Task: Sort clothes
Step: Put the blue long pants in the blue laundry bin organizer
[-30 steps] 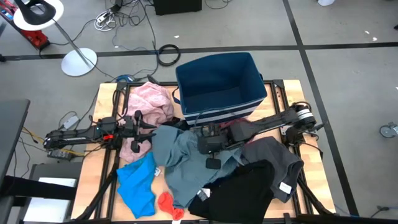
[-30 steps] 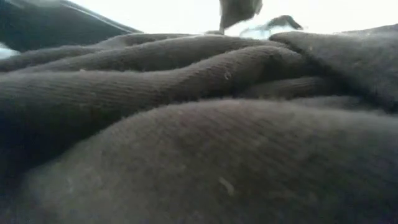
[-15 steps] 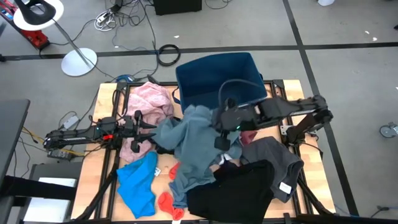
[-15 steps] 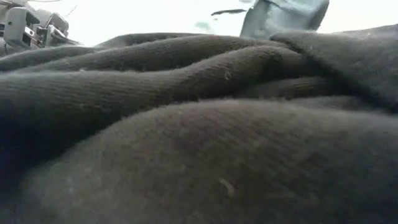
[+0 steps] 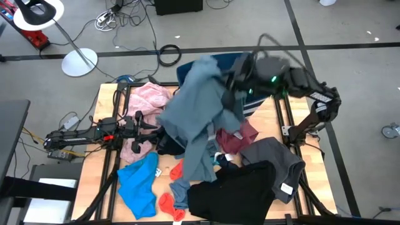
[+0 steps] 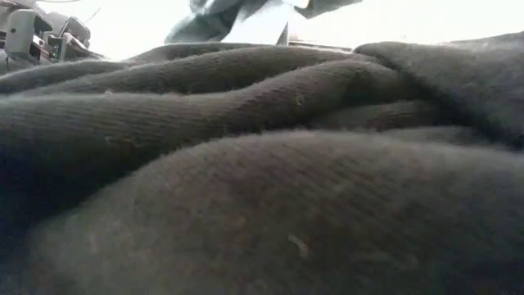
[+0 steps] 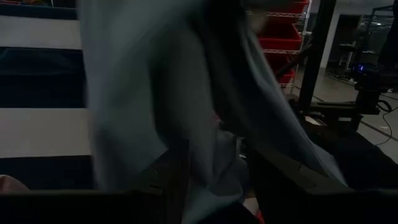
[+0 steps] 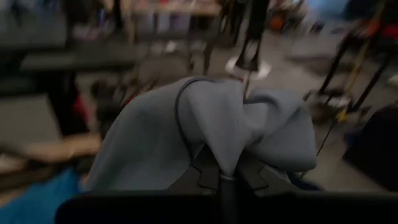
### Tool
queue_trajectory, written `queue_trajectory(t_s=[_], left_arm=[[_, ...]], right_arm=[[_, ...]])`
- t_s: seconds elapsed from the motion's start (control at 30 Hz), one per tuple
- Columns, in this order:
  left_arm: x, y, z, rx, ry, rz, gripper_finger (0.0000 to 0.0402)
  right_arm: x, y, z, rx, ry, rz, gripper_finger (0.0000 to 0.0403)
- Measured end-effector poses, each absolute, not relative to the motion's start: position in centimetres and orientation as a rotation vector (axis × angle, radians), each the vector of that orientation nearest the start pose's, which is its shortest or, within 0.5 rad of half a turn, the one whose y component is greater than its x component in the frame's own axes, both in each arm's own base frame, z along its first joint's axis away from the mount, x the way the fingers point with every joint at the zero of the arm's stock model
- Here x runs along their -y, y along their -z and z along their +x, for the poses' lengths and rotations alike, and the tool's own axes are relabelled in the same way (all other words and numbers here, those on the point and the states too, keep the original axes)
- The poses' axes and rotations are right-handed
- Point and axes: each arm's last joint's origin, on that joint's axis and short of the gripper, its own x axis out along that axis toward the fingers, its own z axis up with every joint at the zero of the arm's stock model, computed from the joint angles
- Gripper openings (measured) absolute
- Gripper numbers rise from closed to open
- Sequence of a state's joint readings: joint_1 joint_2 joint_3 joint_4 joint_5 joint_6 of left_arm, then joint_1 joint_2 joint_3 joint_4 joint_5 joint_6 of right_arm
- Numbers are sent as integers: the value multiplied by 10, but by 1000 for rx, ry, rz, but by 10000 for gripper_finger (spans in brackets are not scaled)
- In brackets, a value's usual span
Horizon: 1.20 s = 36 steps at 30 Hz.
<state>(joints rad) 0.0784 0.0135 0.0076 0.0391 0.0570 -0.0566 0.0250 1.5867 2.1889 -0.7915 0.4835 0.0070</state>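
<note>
Early in the sort: right hand (image 5: 232, 84) pinching grey-blue garment (image 5: 197, 115) aloft by navy bin (image 5: 215, 62); left hand (image 5: 139, 122) spread, idle; pink, blue, maroon, black pieces unsorted on bench (image 5: 103, 100).

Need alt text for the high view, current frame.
The right gripper holds a grey-blue garment lifted above the table, its tail hanging down to the pile, beside the navy bin. The left gripper rests low by a pink garment; black, maroon and bright blue clothes lie below.
</note>
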Motion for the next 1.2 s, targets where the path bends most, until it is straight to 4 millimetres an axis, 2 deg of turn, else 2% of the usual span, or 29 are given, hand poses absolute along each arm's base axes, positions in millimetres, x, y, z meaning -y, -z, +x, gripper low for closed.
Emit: queue_trajectory(t_s=[0.13, 0.27, 0.37, 0.47, 0.6, 0.83, 1.0, 1.2], left_arm=[[-6, -169, 98, 34, -20, -55, 163], [-6, -169, 98, 34, -21, -55, 163], [-6, -169, 98, 34, -20, -54, 163], [-6, -169, 98, 34, -21, -55, 163], [-6, -169, 98, 34, -21, -55, 163], [-6, -169, 98, 34, -21, -55, 163], [-6, -169, 98, 34, -21, -55, 163], [-6, -169, 98, 34, -21, -55, 163]], right_arm=[[29, -560, 274, -62, 540, -54, 6], [50, -573, 266, 23, 649, -82, 6], [64, -576, 262, 32, 750, -117, 6], [76, -570, 262, -28, 803, -123, 6], [92, -543, 272, -211, 839, -105, 6], [115, -478, 300, -519, 858, -79, 7], [128, -431, 312, -656, 829, -28, 7], [139, -387, 318, -764, 779, 33, 7]])
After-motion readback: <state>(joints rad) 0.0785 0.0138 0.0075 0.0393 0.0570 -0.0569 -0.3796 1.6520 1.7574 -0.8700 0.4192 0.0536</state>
